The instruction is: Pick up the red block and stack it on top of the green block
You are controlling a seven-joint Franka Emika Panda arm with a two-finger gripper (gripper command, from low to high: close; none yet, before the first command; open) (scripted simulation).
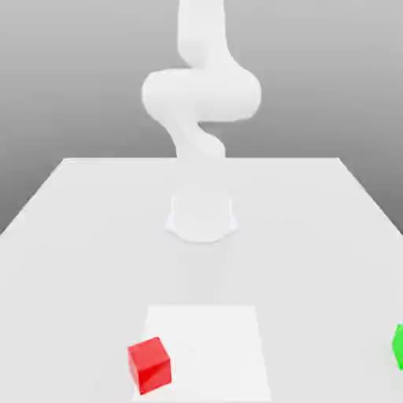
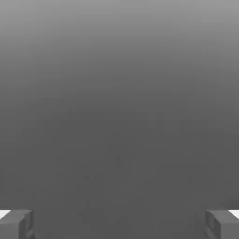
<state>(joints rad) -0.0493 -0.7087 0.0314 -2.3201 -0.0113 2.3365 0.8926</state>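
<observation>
One white arm [image 1: 201,102] rises from a round base at the middle of the pale tabletop [image 1: 79,228], its upper links bending overhead; near the front edge a brighter white square patch [image 1: 220,338] marks the surface; the red block [image 1: 149,365] sits on that patch's corner toward the exterior view's left, resting flat; the green block [image 1: 398,346] lies well apart from it, at the exterior view's right edge and partly cut off; in the hand view the gripper [image 2: 119,224] has its two grey fingertips [image 2: 16,224] spread wide apart, with nothing between them and plain grey ground beyond.
</observation>
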